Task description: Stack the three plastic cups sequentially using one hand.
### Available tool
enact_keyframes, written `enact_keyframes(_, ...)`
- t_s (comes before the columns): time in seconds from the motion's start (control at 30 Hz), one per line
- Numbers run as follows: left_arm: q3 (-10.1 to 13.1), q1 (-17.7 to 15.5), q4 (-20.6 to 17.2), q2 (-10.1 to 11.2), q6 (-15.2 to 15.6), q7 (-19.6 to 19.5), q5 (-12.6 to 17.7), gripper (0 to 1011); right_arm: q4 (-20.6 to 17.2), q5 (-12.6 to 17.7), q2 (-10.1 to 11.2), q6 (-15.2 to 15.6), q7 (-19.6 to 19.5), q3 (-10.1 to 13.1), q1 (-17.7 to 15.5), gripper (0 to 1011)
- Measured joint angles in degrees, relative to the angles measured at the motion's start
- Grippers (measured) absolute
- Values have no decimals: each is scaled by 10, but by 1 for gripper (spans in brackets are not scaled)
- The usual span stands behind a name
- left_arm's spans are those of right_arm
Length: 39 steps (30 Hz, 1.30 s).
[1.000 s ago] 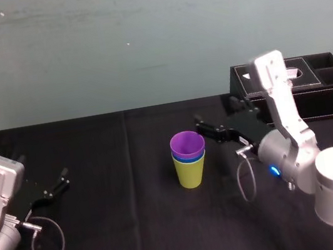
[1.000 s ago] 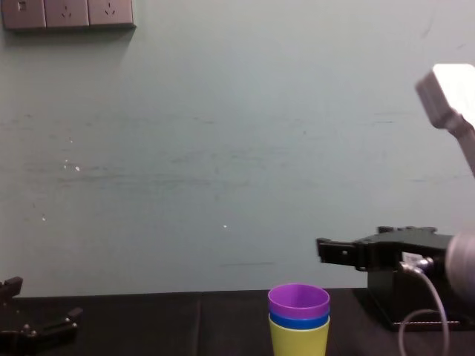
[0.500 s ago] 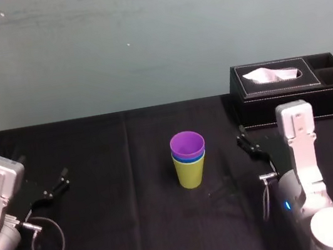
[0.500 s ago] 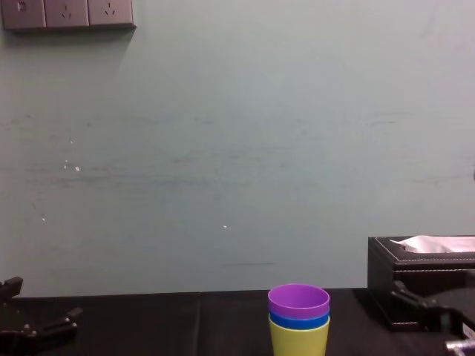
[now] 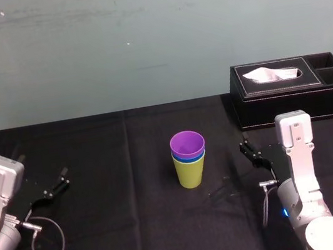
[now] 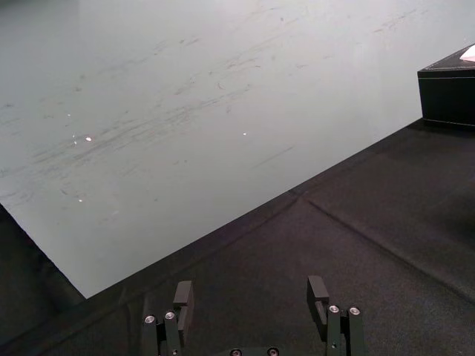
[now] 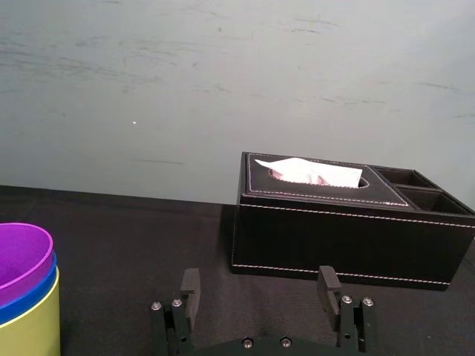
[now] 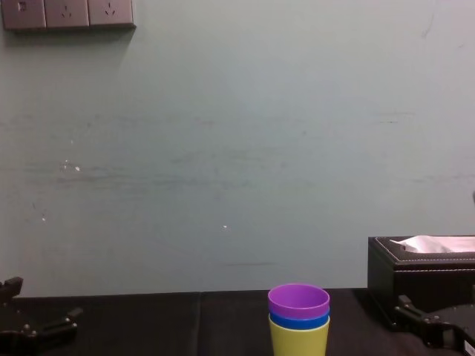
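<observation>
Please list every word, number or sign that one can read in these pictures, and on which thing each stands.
No text can be read.
The purple cup, blue cup and yellow-green cup are plain.
The black tissue box shows only stitching.
The wall sockets bear no legible mark.

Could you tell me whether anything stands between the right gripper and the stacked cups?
Nothing visible does. Bare black tablecloth lies between the open right gripper and the stack of cups on its left. The tissue box sits farther back, off that line. The left gripper rests open at the far left.
</observation>
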Motion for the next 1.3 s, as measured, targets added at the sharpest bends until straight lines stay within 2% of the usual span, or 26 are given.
enact_keyframes(1.3,0,0,0,0,0,0,0,1000,-3,2,2,0,1,-1,0,1004)
